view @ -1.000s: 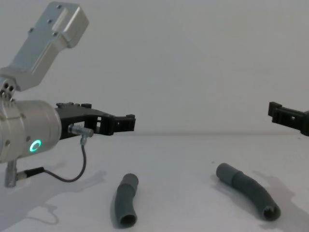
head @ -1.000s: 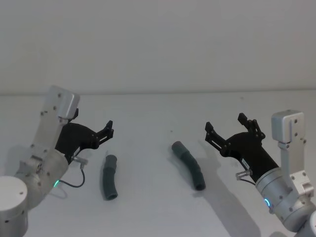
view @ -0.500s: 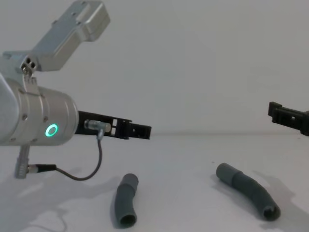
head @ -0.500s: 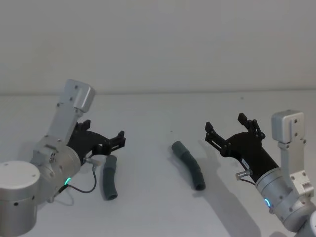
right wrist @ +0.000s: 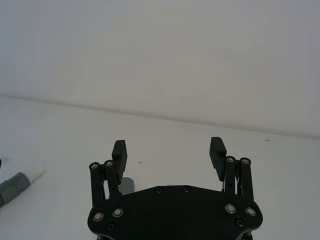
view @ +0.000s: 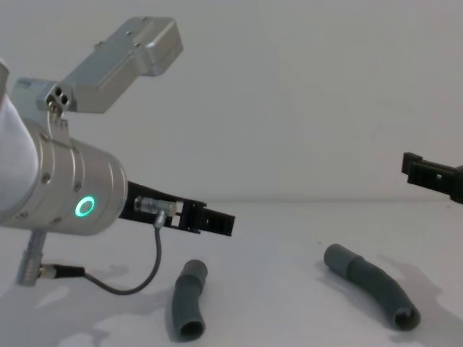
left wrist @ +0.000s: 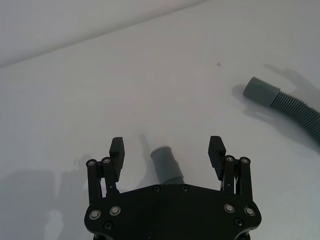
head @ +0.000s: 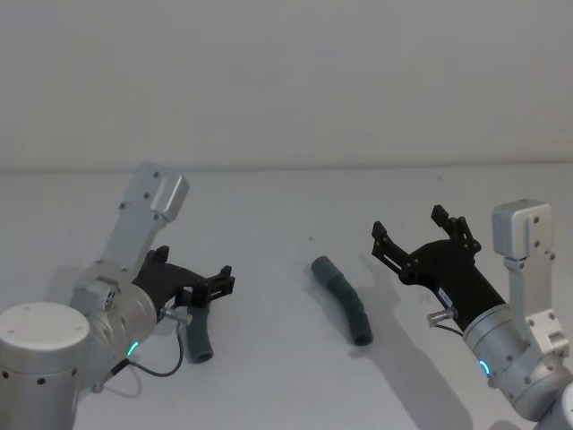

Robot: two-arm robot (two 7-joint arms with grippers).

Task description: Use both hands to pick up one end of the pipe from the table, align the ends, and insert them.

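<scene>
Swings left tool point(left wrist: 166, 146) rightward and lower than a second ago, jaws wide over short pipe point(view: 187, 300) lying on surface point(head: 269, 206), right tool point(head: 408, 226) hanging wide near long pipe point(head: 345, 300); reaching to grasp, next likely calls for descending and closing.

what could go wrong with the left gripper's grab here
The left gripper hovers open over one end of the shorter pipe piece, lying loose and curved on the table; closing may roll it away. Its arm's dangling cable hangs close by and might drag it. The right gripper hangs open at the right.
</scene>
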